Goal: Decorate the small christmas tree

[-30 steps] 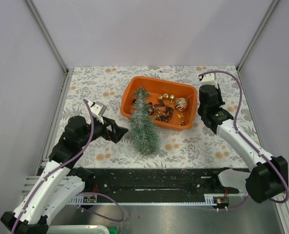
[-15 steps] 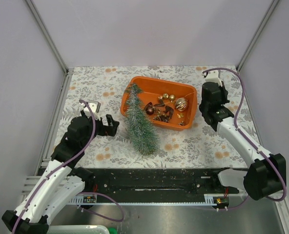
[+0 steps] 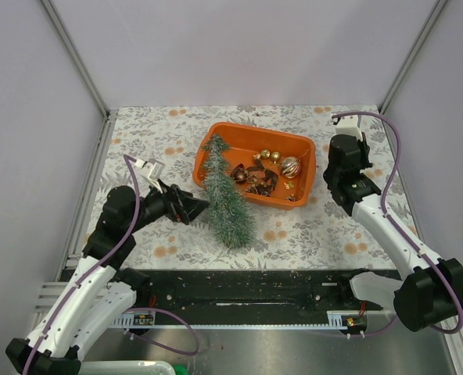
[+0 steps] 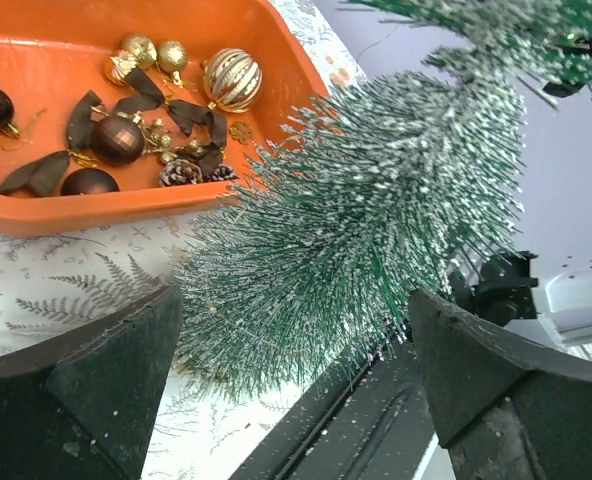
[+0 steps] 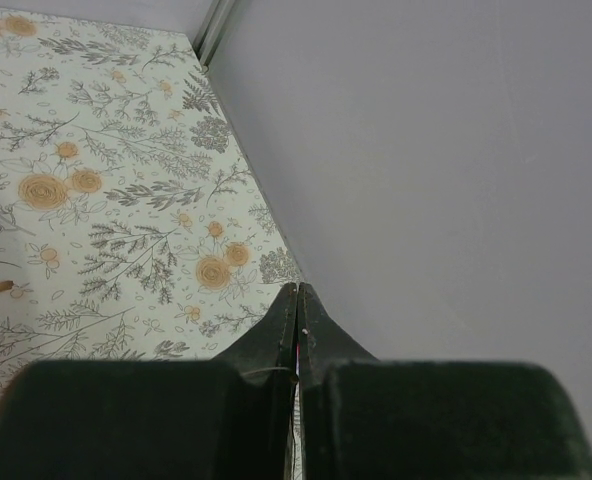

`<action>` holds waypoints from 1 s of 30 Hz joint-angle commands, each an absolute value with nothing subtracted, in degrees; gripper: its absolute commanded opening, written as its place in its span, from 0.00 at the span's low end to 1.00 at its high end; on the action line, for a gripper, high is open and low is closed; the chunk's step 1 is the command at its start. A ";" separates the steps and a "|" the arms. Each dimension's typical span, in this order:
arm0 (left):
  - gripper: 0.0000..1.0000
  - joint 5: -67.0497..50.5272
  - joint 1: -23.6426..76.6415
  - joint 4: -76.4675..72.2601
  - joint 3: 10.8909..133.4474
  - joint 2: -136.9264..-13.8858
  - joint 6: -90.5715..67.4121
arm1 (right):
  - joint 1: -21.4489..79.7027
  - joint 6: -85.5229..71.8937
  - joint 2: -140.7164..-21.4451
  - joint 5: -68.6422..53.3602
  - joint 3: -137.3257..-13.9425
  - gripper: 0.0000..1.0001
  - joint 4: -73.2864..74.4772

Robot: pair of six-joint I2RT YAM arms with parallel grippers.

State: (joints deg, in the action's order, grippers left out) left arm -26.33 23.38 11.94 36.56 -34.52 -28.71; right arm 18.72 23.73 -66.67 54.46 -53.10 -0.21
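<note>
The small christmas tree [image 3: 225, 195] of frosted green bristles has its tip over the left end of the orange tray [image 3: 302, 148] and its wide base toward the near edge. In the left wrist view the small christmas tree [image 4: 376, 230] fills the middle. My left gripper [image 3: 194, 208] is open just left of the tree's lower part; in its own view my left gripper [image 4: 294, 300] has the lowest bristles reaching between its fingertips. My right gripper [image 3: 346, 148] is shut and empty to the right of the tray, and in its own view my right gripper [image 5: 297, 288] points at the back right corner.
The tray [image 4: 36, 215] holds a striped gold bauble [image 4: 231, 78], dark red baubles [image 4: 116, 138], a pinecone [image 4: 181, 172] and dark ribbon bits. Grey walls close in the floral table [image 3: 161, 133] on three sides. A black rail [image 3: 247, 293] runs along the near edge.
My left gripper drew back to the left, then came in again toward the tree's lower part. The tree's tip swung left. My right gripper moved right, away from the tray.
</note>
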 commanded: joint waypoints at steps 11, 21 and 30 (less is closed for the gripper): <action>0.99 -22.14 21.71 13.71 40.69 -31.91 -26.37 | 15.13 26.36 -67.67 58.01 -52.56 0.00 -3.33; 0.99 -33.81 21.71 17.14 50.70 -30.15 -17.16 | 15.38 28.21 -58.46 57.92 -50.89 0.00 4.21; 0.99 -47.54 21.97 13.44 57.82 -32.77 -8.80 | 22.76 15.21 -40.97 37.82 -56.06 0.00 33.20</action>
